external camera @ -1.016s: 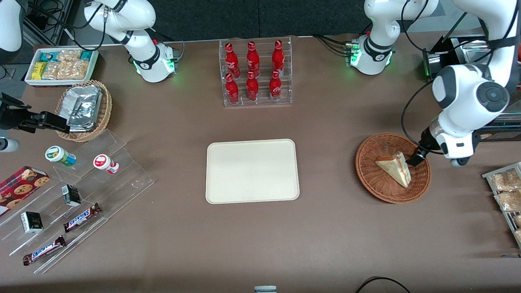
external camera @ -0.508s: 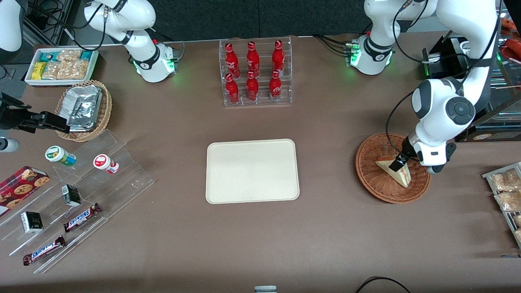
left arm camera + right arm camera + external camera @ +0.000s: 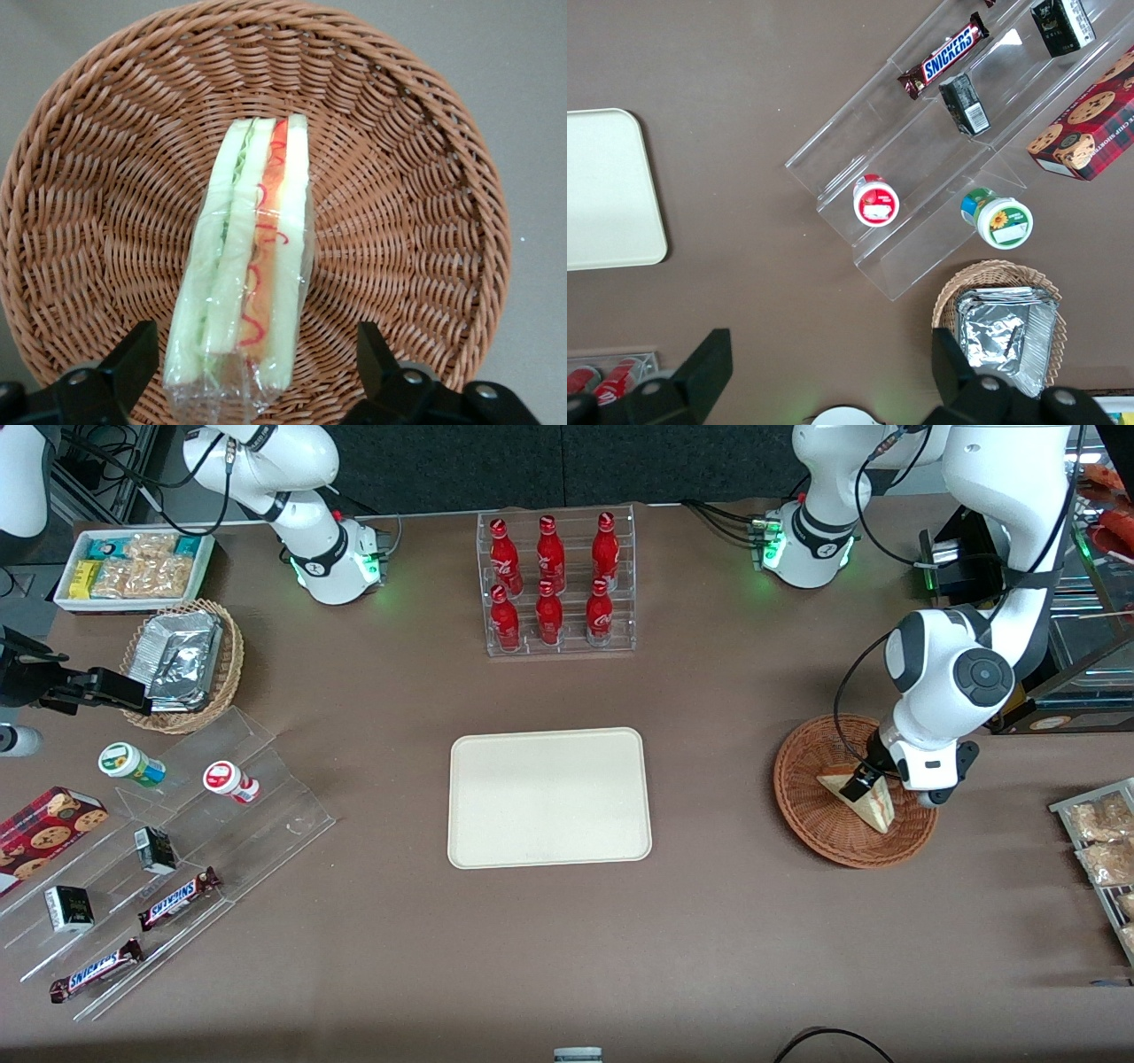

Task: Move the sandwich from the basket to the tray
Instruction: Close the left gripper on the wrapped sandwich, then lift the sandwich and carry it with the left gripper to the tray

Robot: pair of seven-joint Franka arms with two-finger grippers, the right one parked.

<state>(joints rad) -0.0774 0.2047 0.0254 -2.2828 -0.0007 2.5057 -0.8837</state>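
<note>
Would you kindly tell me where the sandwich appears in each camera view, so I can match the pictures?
Front view: the sandwich lies in the basket, under the open hand.
Left wrist view: sandwich on edge in the basket, between the hand's fingers.
Right wrist view: not in it.
Shared landmark: the basket.

The basket [image 3: 833,837] is reddish-brown woven wicker, its strands running in ribbed rings. In it, the sandwich [image 3: 244,266] shows pale white bread with green, orange and red filling stripes under clear glossy wrap. The pincer [image 3: 252,376], over the basket with its black fingers [image 3: 133,359] spread on either side of the sandwich, hangs from a white and grey arm. The tray [image 3: 549,797], toward the parked arm's end from the basket, is plain cream-beige. The worktop [image 3: 709,939] is flat dull brown. Farther from the front camera than the tray, the bottles [image 3: 549,580] are bright red with white lettering, in a clear rack.
</note>
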